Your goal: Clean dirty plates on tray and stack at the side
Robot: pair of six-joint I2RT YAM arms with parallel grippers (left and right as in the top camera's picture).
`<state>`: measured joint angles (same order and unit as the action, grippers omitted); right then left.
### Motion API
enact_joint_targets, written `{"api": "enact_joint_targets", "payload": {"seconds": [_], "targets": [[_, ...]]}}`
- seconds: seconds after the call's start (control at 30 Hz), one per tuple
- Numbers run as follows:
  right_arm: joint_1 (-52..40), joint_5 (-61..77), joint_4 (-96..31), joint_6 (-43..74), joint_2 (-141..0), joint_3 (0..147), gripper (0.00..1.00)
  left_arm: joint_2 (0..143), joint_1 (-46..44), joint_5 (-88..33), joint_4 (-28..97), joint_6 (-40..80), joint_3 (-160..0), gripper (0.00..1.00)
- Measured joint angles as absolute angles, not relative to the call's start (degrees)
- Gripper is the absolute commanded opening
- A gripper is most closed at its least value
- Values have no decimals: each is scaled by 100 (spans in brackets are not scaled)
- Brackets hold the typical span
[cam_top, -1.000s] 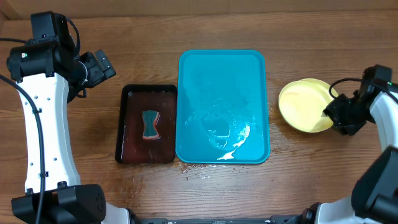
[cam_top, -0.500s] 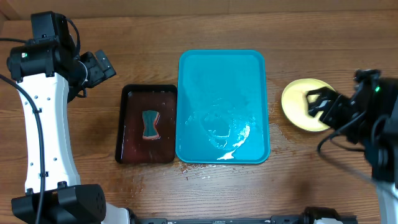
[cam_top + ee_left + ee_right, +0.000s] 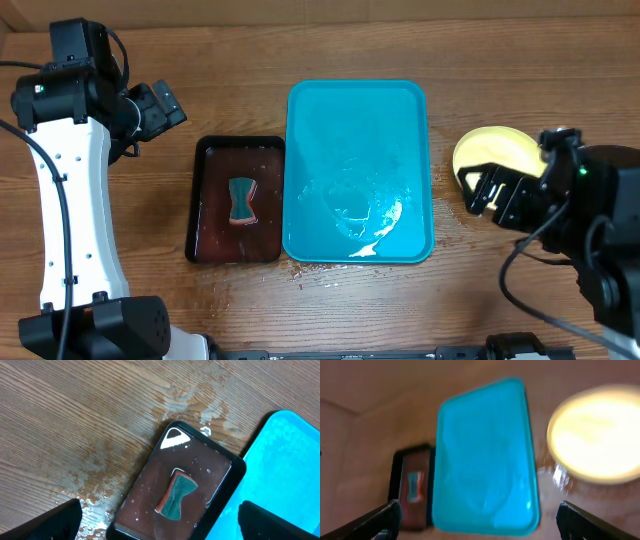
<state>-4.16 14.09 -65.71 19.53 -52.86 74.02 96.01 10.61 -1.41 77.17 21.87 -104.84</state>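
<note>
Overhead view: the turquoise tray (image 3: 358, 170) lies mid-table with no plate on it. Only a wet sheen and a pale streak show near its lower right corner.

The plates (image 3: 488, 150) sit on the table (image 3: 330, 40) just right of the tray, apart from its rim. A pale yellow top plate is visible and looks free of red sauce. The right arm covers its lower edge, so the number stacked cannot be told. This is presumably the side stack the task calls for, kept off the wet tray.

The right gripper (image 3: 492, 195) hangs above the plates. Its jaws are spread and nothing is held, as the blurred right wrist view confirms.

The left gripper (image 3: 170, 108) is parked well left of the tray, beyond the black tray (image 3: 237, 200), jaws spread wide and empty. This placement likely keeps it clear of the working area.

A sponge (image 3: 241, 201) rests in dark liquid in the black tray, immediately left of the tray.

Judgement: cleaning and stacking appear complete or nearly so.
</note>
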Motion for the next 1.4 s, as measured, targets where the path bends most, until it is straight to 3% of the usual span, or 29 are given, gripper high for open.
{"api": "enact_joint_targets", "payload": {"seconds": [0.23,0.43,0.73,1.1,1.4], "targets": [[-401,897,-4772,1243,-3658,6436,100,9601,1061,-132,7714,2185,-10484,100],[-86,794,-3830,991,-1970,4423,100,9601,1061,-119,7714,2187,-10486,100],[40,746,-2383,899,-554,1625,100,9601,1061,-121,7717,2187,-10486,100],[40,875,-438,899,-80,320,100,9601,1061,-123,7719,2185,-10486,100],[40,875,-408,897,-64,104,100,9601,1061,-123,7717,2185,-10486,100]]}}
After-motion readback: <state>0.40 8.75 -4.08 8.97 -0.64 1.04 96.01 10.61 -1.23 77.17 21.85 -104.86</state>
